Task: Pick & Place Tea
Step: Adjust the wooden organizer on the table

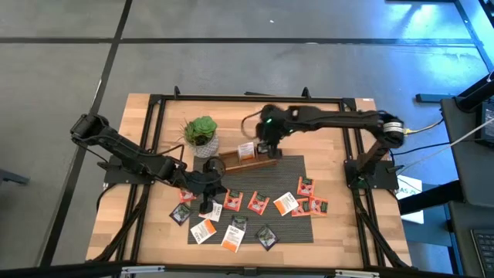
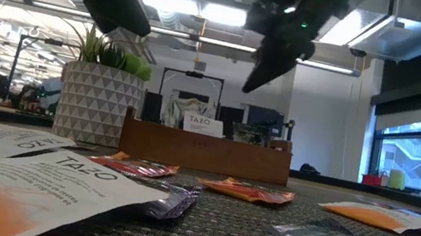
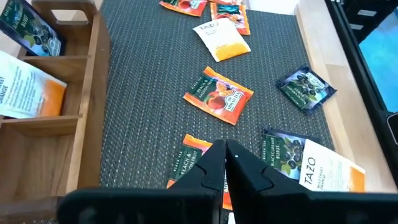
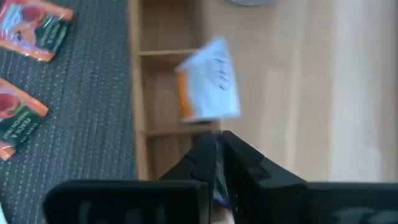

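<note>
We see a light wooden table (image 1: 147, 139) in the middle of the high view, framed by black rails. A dark woven mat (image 1: 289, 166) covers its centre and lower part. Toward the upper centre of the mat sits a brown wooden tray (image 1: 248, 161), and just left of it a small potted plant (image 1: 202, 135). Tea sachets (image 1: 258, 203) lie scattered across the lower half of the mat, orange-red, white and dark ones mixed.
</note>
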`<control>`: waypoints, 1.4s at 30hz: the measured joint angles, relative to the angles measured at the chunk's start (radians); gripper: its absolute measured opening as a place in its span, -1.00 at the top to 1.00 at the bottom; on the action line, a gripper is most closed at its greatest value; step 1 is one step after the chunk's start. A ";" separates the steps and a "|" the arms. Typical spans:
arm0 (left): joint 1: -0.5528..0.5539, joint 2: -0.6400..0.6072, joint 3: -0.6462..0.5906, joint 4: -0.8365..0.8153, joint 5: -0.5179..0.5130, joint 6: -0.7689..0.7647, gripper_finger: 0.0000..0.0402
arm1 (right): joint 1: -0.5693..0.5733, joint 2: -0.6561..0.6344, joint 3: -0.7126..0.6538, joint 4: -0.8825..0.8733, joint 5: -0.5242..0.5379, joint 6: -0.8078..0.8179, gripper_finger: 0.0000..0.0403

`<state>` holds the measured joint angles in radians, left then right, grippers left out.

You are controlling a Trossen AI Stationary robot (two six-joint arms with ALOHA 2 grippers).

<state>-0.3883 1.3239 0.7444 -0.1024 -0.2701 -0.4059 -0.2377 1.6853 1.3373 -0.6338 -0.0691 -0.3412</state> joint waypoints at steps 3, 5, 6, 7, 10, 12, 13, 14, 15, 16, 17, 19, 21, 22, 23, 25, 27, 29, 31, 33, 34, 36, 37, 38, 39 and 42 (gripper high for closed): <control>-0.006 0.000 0.000 0.001 0.001 0.000 0.97 | -0.040 -0.095 -0.109 0.124 0.125 0.006 0.86; -0.006 0.000 0.000 0.001 0.003 -0.001 0.97 | -0.057 -0.138 -0.191 0.236 0.177 0.022 0.86; -0.006 0.000 0.000 0.001 0.002 -0.003 0.97 | -0.062 -0.157 -0.231 0.283 0.157 0.022 0.86; -0.005 0.000 0.000 0.001 0.002 -0.003 0.96 | -0.063 -0.169 -0.268 0.318 0.124 0.013 0.86; -0.005 0.008 0.001 0.001 0.001 -0.002 0.95 | -0.052 -0.179 -0.337 0.423 0.122 -0.077 0.86; 0.001 0.010 0.001 0.000 0.001 -0.002 0.95 | -0.052 -0.169 -0.364 0.516 0.216 -0.140 0.86; 0.004 0.010 0.001 0.001 0.001 -0.003 0.95 | -0.064 -0.159 -0.373 0.565 0.269 -0.154 0.86; 0.007 0.014 0.001 0.008 -0.002 -0.009 0.95 | -0.077 -0.145 -0.377 0.603 0.308 -0.158 0.86; 0.012 0.017 0.001 0.011 -0.008 -0.017 0.95 | -0.093 -0.128 -0.377 0.625 0.317 -0.158 0.86; 0.013 0.017 0.000 0.009 -0.018 -0.025 0.96 | -0.105 -0.110 -0.373 0.625 0.309 -0.158 0.86; 0.014 0.018 0.000 0.015 -0.025 -0.033 0.96 | -0.117 -0.091 -0.368 0.614 0.280 -0.158 0.86; 0.017 0.036 0.002 0.024 -0.028 -0.058 0.97 | -0.129 -0.052 -0.360 0.588 0.214 -0.158 0.86; 0.018 0.058 0.000 0.013 -0.028 -0.069 0.98 | -0.131 -0.021 -0.355 0.554 0.164 -0.158 0.86; 0.021 0.074 0.000 0.026 -0.028 -0.074 0.98 | -0.131 -0.008 -0.354 0.543 0.148 -0.160 0.86; 0.025 0.089 0.001 0.028 -0.027 -0.080 0.98 | -0.131 0.001 -0.353 0.533 0.140 -0.160 0.86; 0.037 0.125 0.001 0.027 -0.028 -0.092 0.98 | -0.132 0.010 -0.353 0.507 0.138 -0.160 0.86; 0.054 0.160 0.000 0.022 -0.036 -0.106 0.98 | -0.132 0.010 -0.353 0.471 0.138 -0.160 0.86; 0.074 0.190 0.000 0.028 -0.036 -0.114 0.98 | -0.132 0.010 -0.352 0.442 0.138 -0.160 0.86; 0.096 0.219 0.000 0.023 -0.034 -0.116 0.98 | -0.132 0.010 -0.352 0.414 0.138 -0.160 0.86; 0.118 0.239 0.000 0.024 -0.034 -0.125 0.97 | -0.132 0.010 -0.352 0.377 0.137 -0.160 0.86; 0.128 0.246 0.000 0.024 -0.034 -0.128 0.97 | -0.132 0.010 -0.352 0.356 0.135 -0.160 0.86; 0.150 0.261 0.000 0.024 -0.035 -0.131 0.98 | -0.131 0.010 -0.352 0.315 0.134 -0.159 0.86; 0.159 0.266 0.000 0.023 -0.036 -0.131 0.98 | -0.130 0.010 -0.352 0.300 0.126 -0.157 0.86; 0.169 0.269 0.000 0.024 -0.040 -0.131 0.98 | -0.129 0.010 -0.352 0.286 0.112 -0.155 0.86; 0.177 0.271 0.000 0.025 -0.043 -0.131 0.98 | -0.128 0.010 -0.352 0.276 0.099 -0.148 0.86; 0.202 0.280 0.000 0.023 -0.053 -0.131 0.97 | -0.116 0.010 -0.352 0.254 0.091 -0.130 0.86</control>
<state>-0.1858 1.6039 0.7444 -0.0792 -0.3233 -0.5372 -0.3539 1.6955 0.9855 -0.3796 0.0219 -0.4710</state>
